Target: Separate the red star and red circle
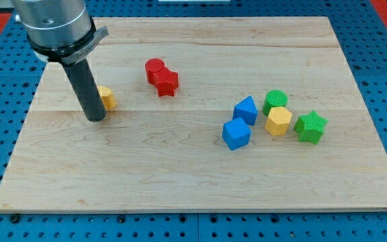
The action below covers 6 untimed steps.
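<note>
Red blocks sit close together on the far middle part of the wooden surface [180,168]. The red circle [155,70] is on the left and a bit farther back, and the red star [167,83] is right next to it, on its near right side. The two look like they are touching.

My tip [96,117] is down on the surface at the left side. It is well apart from the two red blocks, to their left and nearer. My tip is just a dark rod, so the tool has no parts to pull apart or press together, and it is holding nothing.

Just beside my tip, on its right, is a yellow block [107,98]. The rod hides part of it, so I cannot tell its shape, and I cannot tell if my tip touches it.

Over on the right side there is a bunch of five blocks, far away from the red ones. Two blue blocks are there: a blue block [246,109] farther back and a blue cube [236,134] nearer. To their right are a green circle [275,101], a yellow hexagon [279,121] just in front of it, and a green star [310,126] at the far right of the bunch.
</note>
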Available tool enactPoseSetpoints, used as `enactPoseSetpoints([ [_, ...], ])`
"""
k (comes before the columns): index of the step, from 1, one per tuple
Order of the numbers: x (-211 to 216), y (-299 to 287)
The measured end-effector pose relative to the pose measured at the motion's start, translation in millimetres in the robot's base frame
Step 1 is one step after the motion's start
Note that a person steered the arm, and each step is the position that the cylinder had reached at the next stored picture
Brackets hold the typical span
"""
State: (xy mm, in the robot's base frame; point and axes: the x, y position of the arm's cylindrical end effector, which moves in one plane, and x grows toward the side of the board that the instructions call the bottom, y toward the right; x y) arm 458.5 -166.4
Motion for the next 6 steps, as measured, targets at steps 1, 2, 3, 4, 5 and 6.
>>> enactPoseSetpoints([
  [1,-1,0],
  [2,-48,-4],
  [3,-70,0],
  [4,-34,8],
  [5,-34,16],
  [6,-44,29],
])
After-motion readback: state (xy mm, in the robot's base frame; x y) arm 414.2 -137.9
